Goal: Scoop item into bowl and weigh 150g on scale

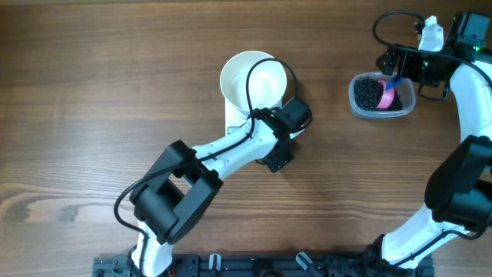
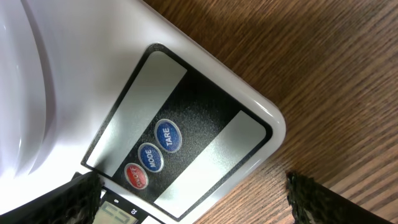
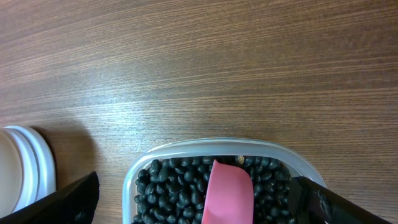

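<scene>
overhead: the bowl (image 1: 254,79) sat at upper centre on the scale (image 1: 233,123). only a white sliver of the scale showed below the bowl; the left arm (image 1: 231,150) covered the rest. left gripper (image 2: 193,208) was over the scale's front edge, jaws spread wide, holding nothing. only its fingertips (image 2: 78,199) entered the lower corners of the wrist view. three round buttons (image 2: 152,155) were readable; the display (image 2: 118,213) was cut off by the bottom edge. the item (image 1: 369,92) lay in the clear tub (image 1: 384,114) at upper right, with a pink scoop (image 1: 389,97) resting on it, its handle outside the right wrist view. right gripper (image 3: 202,205) stood open above the tub, gripping nothing. white rim (image 3: 25,168) at lower left of that view: probably the bowl, too cropped to confirm.
</scene>
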`<state>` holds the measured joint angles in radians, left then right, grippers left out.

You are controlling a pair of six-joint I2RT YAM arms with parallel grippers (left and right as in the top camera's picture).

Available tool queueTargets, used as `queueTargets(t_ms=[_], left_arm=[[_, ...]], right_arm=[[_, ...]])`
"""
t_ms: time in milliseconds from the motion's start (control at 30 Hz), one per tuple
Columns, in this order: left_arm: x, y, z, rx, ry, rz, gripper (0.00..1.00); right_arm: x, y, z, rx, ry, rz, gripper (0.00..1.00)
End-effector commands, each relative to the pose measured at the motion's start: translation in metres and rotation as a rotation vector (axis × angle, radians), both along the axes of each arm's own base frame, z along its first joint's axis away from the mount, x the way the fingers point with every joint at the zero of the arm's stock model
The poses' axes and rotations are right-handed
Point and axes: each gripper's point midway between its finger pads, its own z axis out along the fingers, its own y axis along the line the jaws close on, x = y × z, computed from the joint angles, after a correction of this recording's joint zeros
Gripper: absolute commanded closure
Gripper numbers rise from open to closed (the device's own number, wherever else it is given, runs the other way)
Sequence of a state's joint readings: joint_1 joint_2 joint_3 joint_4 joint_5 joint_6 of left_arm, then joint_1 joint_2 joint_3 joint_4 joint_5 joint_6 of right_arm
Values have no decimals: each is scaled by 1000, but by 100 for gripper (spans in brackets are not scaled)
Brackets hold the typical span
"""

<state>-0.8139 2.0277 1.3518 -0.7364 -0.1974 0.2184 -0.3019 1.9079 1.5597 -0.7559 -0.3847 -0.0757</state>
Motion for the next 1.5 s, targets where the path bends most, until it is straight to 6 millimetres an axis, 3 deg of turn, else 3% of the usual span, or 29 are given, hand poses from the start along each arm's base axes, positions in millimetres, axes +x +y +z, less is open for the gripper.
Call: queueTargets(t_ms=[0, 100, 267, 367, 500, 600, 800, 1000, 1100, 1200, 1467], left_arm=[[-54, -4, -26, -43, 197, -34, 0], [-68, -27, 12, -187, 222, -11, 0], [-70, -24, 80, -307, 153, 86, 0], [-60, -10, 122, -411, 89, 243, 0], [-28, 35, 148, -502, 53, 554, 0], [-6, 69, 149, -507, 36, 698, 0], [15, 150, 141, -449, 27, 944, 0], [74, 258, 154, -473, -242, 1214, 0], [89, 310, 164, -510, -346, 1329, 0], [94, 349, 171, -538, -416, 1408, 0], [99, 347, 163, -547, -395, 1397, 0]], right_arm=[[1, 3, -9, 9, 17, 7, 0], [1, 3, -9, 9, 17, 7, 0], [1, 3, -9, 9, 17, 7, 0], [1, 3, -9, 9, 17, 7, 0], [1, 3, -9, 9, 17, 7, 0], [1, 3, -9, 9, 17, 7, 0], [1, 3, -9, 9, 17, 7, 0], [1, 3, -9, 9, 17, 7, 0], [1, 3, -9, 9, 16, 8, 0], [1, 3, -9, 9, 17, 7, 0], [1, 3, -9, 9, 16, 7, 0]])
